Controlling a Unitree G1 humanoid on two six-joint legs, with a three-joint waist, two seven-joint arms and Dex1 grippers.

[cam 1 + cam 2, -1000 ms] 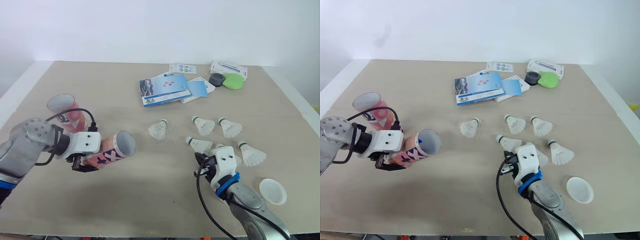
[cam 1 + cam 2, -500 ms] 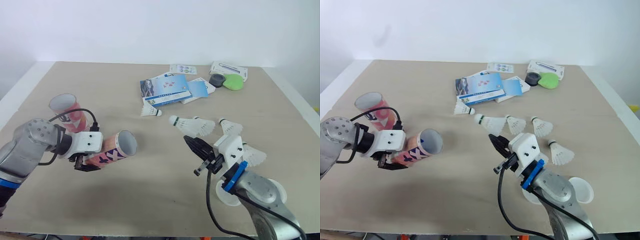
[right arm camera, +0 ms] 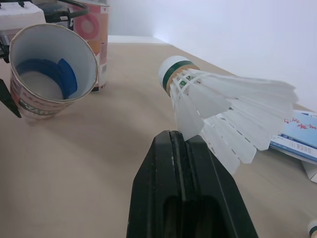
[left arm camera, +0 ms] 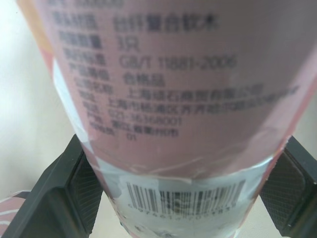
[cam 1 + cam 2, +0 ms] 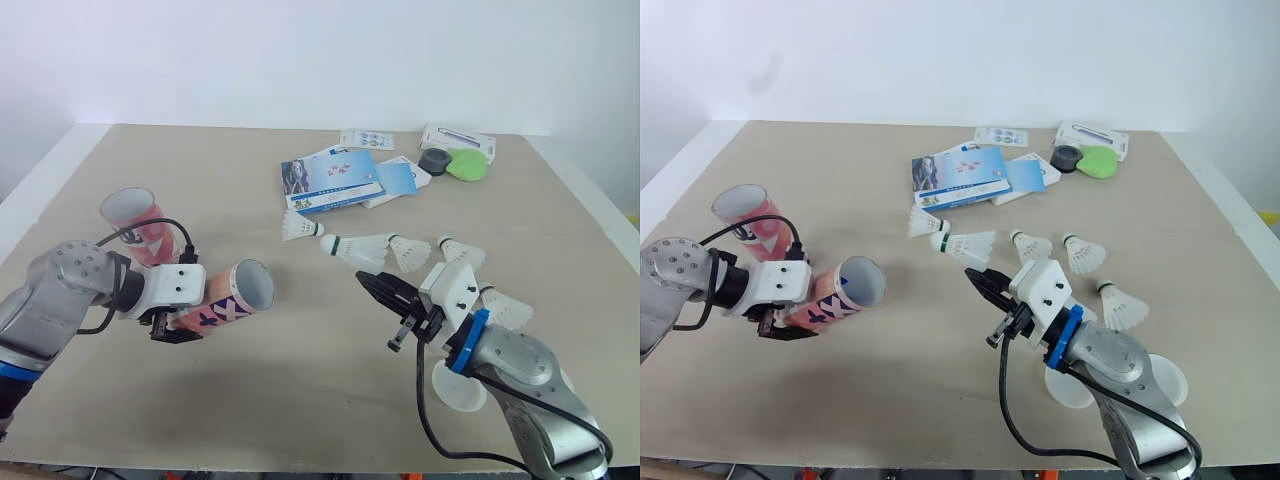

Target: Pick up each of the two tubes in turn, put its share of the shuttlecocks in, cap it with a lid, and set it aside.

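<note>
On the tabletop (image 5: 300, 400), little altered at the left: still grips the pink printed tube (image 5: 225, 298) crosswise in the left claw (image 5: 178, 320), raised and tilted, open mouth turned toward the right arm. Just behind, upright and untouched, the second tube (image 5: 135, 218). Has lifted the right claw (image 5: 372, 284) out of the cluster since a second ago, now closed on the feather skirt of one shuttlecock (image 5: 358, 248), cork end leading and aimed roughly at that open mouth, though well apart from it. Probably means first loading under way: carry across, line cork up with the rim, push in. Knocked a loose shuttlecock (image 5: 299, 226) away toward the blue booklets (image 5: 332, 180) in the lift; remaining shuttlecocks (image 5: 460, 252) left near the right arm, a white lid (image 5: 460, 388) flat partly beneath it. Inside the held tube, nothing seen but white card wall and a blue band deep down; outside, barcode and small print. On the held shuttlecock, white feathers and a green-banded cork, likely light and easily crushed.
</note>
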